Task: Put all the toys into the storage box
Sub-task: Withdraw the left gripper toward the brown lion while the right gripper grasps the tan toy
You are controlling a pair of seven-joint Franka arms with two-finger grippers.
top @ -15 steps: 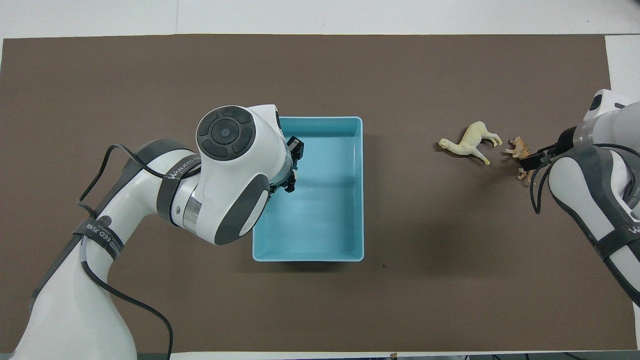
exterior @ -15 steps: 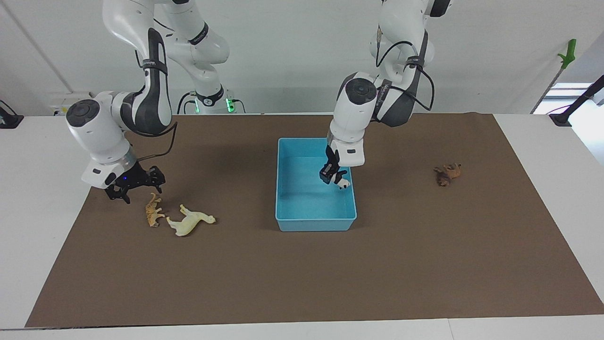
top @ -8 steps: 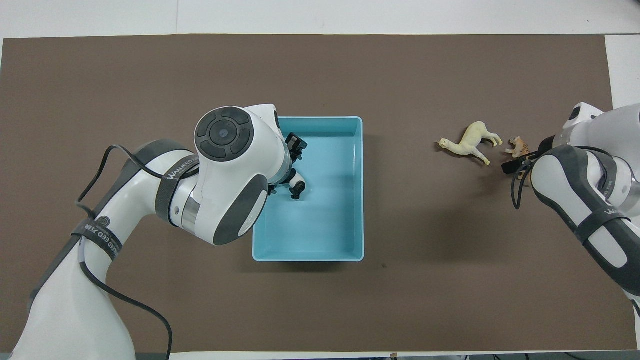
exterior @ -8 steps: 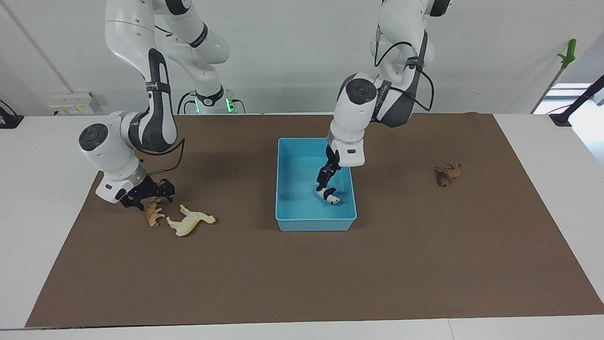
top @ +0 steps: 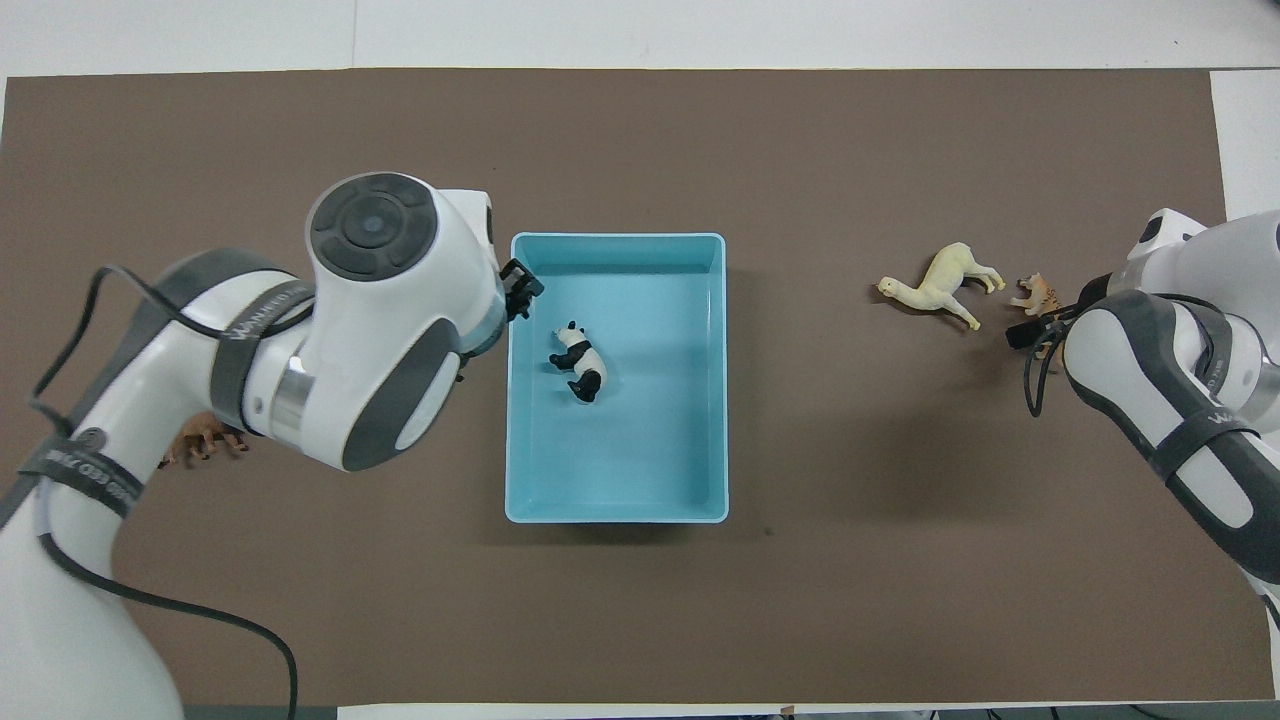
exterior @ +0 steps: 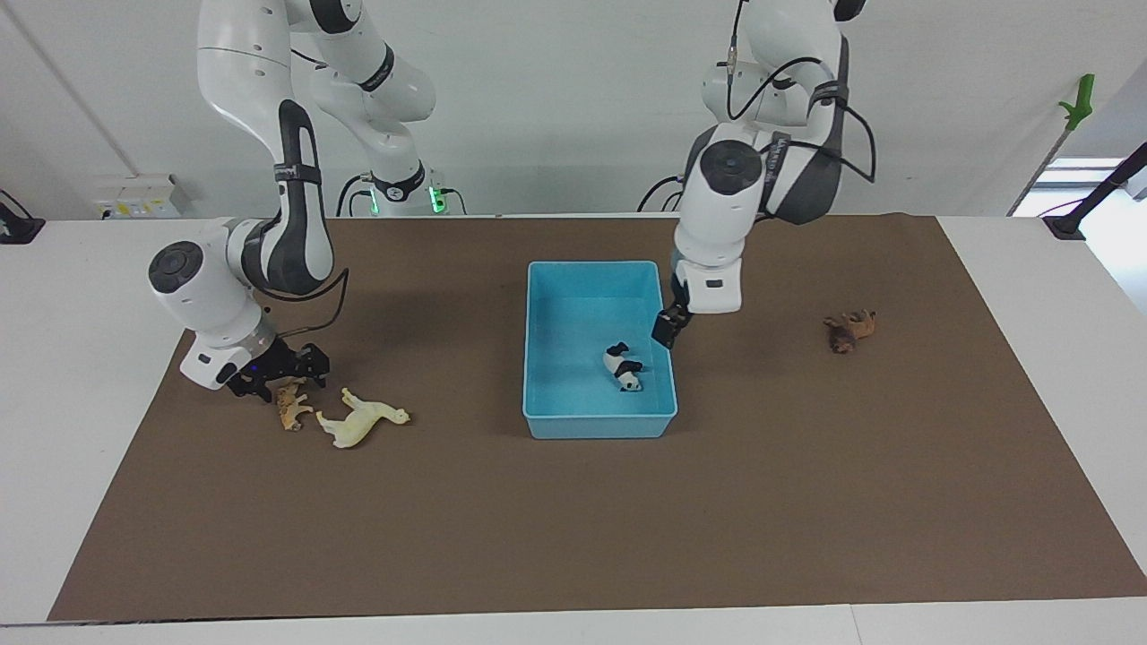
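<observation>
At the left of the facing view I have the right gripper (exterior: 280, 374) low at the tiger (exterior: 288, 406); I cannot tell how its claw stands. Just beside the tiger lies the cream long-necked animal (exterior: 361, 421), both on the brown mat (exterior: 573, 520). In mid-frame the panda (exterior: 622, 367) lies inside the storage box (exterior: 599, 424), so one toy of four is done. The left gripper (exterior: 668, 328) hangs over the box's rim, claw empty, spread wide. At the right the lion (exterior: 848, 330) waits.

Glossy plastic storage box (exterior: 599, 424) on matt brown paper mat (exterior: 573, 520).
</observation>
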